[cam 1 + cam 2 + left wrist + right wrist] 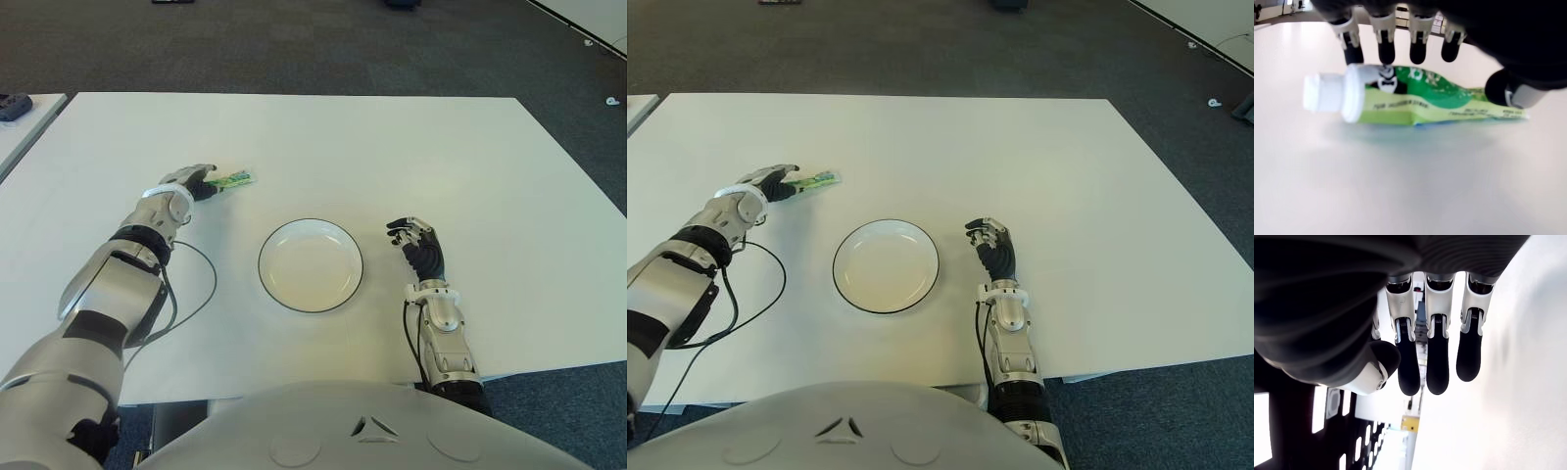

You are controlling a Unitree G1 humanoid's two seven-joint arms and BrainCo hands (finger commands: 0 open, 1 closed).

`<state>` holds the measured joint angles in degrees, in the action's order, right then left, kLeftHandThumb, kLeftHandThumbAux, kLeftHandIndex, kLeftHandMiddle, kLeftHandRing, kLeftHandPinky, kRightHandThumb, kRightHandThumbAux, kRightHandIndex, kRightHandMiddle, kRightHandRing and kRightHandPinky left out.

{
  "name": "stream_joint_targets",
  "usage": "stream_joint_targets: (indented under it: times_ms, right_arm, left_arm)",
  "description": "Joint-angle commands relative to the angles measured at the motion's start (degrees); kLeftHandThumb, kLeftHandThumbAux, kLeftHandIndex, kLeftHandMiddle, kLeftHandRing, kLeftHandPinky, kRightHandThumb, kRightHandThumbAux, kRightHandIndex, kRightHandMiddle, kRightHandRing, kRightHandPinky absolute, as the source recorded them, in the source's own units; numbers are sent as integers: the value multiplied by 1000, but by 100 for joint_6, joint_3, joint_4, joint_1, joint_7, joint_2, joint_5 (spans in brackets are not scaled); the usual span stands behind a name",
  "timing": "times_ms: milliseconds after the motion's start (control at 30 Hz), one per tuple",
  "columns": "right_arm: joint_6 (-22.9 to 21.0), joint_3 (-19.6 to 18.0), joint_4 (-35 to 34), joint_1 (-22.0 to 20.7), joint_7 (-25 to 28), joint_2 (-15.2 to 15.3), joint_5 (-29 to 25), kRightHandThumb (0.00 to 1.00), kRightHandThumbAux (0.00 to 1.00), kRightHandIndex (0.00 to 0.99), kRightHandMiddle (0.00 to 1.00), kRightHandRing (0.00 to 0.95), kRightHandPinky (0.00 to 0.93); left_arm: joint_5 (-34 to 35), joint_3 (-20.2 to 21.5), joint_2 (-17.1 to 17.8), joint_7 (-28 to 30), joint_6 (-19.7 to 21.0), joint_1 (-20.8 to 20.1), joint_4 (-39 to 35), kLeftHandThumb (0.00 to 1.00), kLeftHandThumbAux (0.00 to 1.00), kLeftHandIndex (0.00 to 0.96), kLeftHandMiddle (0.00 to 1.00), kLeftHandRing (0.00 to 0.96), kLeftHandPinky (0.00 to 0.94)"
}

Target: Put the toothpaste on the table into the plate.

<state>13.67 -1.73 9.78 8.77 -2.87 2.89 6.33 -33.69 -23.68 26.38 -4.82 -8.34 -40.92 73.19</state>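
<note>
A green toothpaste tube (233, 180) with a white cap (1322, 93) lies flat on the white table (441, 147), left of and beyond the plate. My left hand (203, 184) reaches over it. In the left wrist view its fingers (1387, 49) stand along the tube's far side and the thumb (1508, 88) sits at the crimped tail, not closed round it. The white plate (311, 269) with a dark rim sits near the table's middle front and holds nothing. My right hand (416, 245) shows just right of the plate, fingers relaxed and holding nothing.
A black cable (201, 284) loops on the table beside my left forearm, left of the plate. A second table's corner (20, 122) shows at the far left. Dark carpet lies beyond the table's far edge.
</note>
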Motion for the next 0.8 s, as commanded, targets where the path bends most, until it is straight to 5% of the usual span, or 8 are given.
stream_joint_targets:
  times_ms: [33,800]
  right_arm:
    - [-33,-24,-24,24,40,4,-108,709,728,423,439,433,448]
    - [-169,-40,-204,108,35,47,-61,708,729,423,434,430,448]
  left_arm:
    - [284,250,-165,-114,83,189,-77,620,318,0,0,8,147]
    - [316,266,-341,-238,-35,399,-152,653,334,29,1,41,163]
